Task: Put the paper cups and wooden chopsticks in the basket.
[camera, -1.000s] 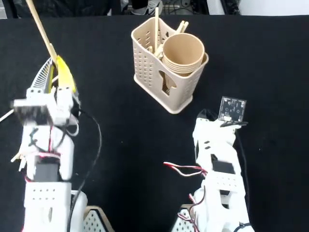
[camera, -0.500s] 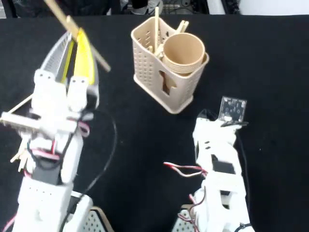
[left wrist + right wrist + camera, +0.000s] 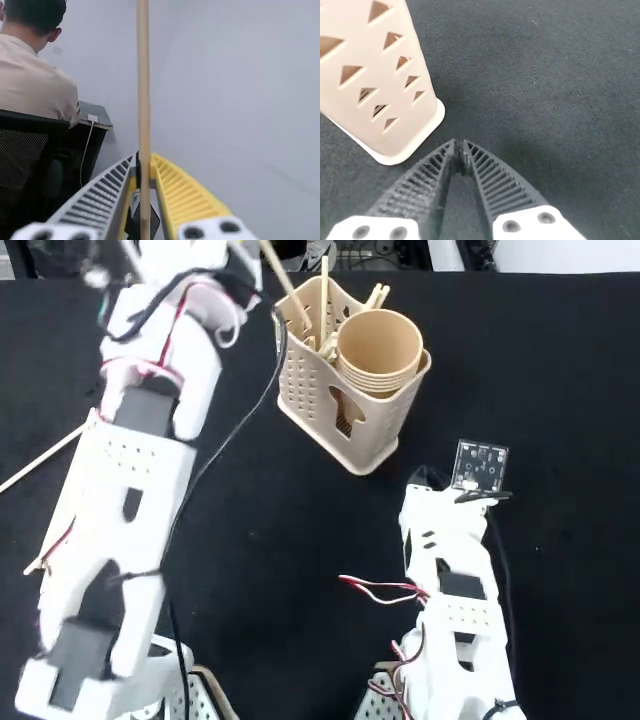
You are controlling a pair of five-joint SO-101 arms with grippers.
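We have swung our left gripper (image 3: pixel 144 169), fingers clamped on a wooden chopstick (image 3: pixel 143 75), from the left of the tabletop (image 3: pixel 560 360) up to the basket (image 3: pixel 312 390); delivery looks imminent. Right gripper (image 3: pixel 458 150) rests, fingers together, beside it.

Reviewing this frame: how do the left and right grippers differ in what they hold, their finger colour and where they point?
The left gripper is clamped on a wooden chopstick; the right gripper holds nothing. The left gripper has one yellow finger and one grey, the right gripper two black ones. The left gripper faces a wall, the right gripper the table beside the basket. Both are shut, with ribbed fingers.
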